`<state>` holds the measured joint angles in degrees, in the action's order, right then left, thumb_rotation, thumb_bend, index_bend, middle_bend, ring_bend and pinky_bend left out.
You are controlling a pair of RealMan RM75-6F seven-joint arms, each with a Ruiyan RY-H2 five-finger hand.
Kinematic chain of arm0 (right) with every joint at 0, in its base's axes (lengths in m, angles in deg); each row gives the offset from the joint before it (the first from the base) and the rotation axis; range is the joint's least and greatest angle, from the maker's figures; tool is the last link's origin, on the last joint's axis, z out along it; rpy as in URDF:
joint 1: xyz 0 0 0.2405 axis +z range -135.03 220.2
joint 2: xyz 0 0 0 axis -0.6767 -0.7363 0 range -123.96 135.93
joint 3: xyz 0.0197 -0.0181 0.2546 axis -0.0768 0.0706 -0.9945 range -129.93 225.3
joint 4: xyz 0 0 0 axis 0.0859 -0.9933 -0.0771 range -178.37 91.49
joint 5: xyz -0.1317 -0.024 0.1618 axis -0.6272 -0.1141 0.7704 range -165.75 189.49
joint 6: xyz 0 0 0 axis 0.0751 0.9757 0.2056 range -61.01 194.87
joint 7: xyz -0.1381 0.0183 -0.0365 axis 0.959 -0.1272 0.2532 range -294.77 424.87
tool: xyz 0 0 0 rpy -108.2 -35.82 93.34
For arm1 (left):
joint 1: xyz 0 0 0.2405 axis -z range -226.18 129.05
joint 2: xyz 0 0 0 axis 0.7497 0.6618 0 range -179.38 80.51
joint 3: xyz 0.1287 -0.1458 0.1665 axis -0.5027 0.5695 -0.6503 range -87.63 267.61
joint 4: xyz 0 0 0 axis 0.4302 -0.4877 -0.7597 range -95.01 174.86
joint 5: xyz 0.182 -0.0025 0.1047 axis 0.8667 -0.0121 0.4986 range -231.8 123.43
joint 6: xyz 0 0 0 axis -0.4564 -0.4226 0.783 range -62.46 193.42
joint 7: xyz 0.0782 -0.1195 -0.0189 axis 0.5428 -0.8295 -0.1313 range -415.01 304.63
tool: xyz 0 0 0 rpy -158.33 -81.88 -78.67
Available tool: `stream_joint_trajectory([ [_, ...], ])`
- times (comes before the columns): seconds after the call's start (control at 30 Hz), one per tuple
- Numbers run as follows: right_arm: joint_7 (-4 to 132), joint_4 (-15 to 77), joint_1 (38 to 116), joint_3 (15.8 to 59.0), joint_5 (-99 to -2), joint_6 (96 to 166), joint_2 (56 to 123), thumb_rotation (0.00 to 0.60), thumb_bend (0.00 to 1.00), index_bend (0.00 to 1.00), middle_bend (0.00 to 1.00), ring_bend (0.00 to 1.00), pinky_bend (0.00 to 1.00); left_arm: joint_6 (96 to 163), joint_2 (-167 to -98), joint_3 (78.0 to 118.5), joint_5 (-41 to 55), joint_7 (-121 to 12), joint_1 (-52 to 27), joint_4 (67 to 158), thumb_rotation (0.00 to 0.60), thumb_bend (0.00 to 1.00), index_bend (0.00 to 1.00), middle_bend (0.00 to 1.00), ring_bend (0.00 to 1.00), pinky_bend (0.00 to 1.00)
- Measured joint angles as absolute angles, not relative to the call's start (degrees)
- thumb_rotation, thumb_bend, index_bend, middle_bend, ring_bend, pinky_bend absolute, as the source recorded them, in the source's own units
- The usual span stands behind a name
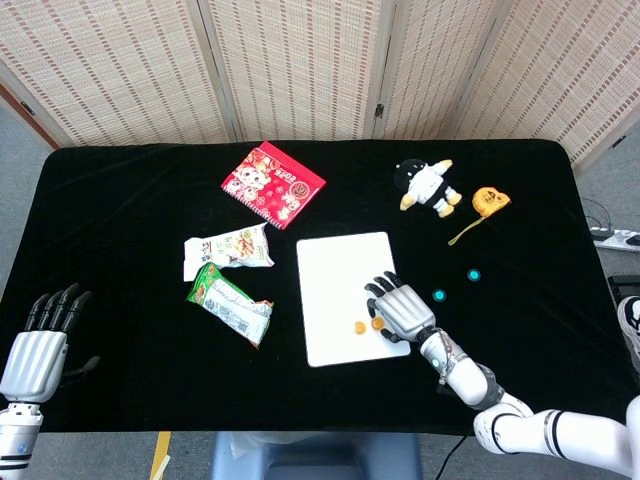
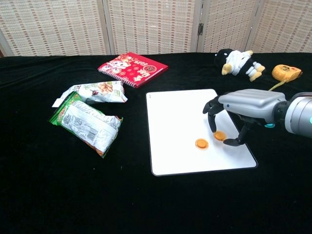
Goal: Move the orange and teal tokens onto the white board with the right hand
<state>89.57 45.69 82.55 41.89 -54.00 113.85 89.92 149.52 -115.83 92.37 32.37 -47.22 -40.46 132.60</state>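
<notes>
Orange tokens: one [image 2: 201,144] lies on the white board [image 2: 180,117] just left of the right hand [image 2: 229,122]; a second [image 2: 220,135] sits under the curled fingertips, on or barely above the board. Cannot tell whether it is pinched or let go. Two teal tokens [image 1: 439,295] [image 1: 473,275] remain on the worktop [image 1: 130,200] right of the hand, not yet moved. Left hand [image 1: 35,345] idle, fingers apart, far side.

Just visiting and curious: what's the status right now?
Right hand over white board, fingers at second orange token. First orange token on board. Two teal tokens on cloth. Left hand idle.
</notes>
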Motion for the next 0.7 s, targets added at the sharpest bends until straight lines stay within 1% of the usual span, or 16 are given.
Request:
stream_joint_trajectory([
  [0.4, 90.7, 44.5, 83.6, 43.0, -53.2, 114.5, 91.4, 0.600, 0.37, 0.49, 0.18, 0.08, 0.00, 149.4, -115.9, 92.3, 32.1, -47.4, -40.6, 132.3, 0.600, 0.22, 0.00, 0.02, 0.05, 0.00],
  [0.57, 91.0, 44.4, 84.0, 43.5, -52.8, 114.5, 91.6, 0.600, 0.37, 0.43, 0.18, 0.07, 0.00, 149.5, -116.0, 92.4, 31.9, -47.7, -40.7, 132.0, 0.600, 0.22, 0.00, 0.01, 0.05, 0.00],
  [0.7, 90.8, 44.5, 84.1, 43.7, -52.8, 114.5, 91.6, 0.600, 0.37, 0.32, 0.17, 0.07, 0.00, 149.5, -116.1, 92.4, 31.8, -47.8, -40.8, 131.8, 0.600, 0.22, 0.00, 0.01, 0.05, 0.00],
])
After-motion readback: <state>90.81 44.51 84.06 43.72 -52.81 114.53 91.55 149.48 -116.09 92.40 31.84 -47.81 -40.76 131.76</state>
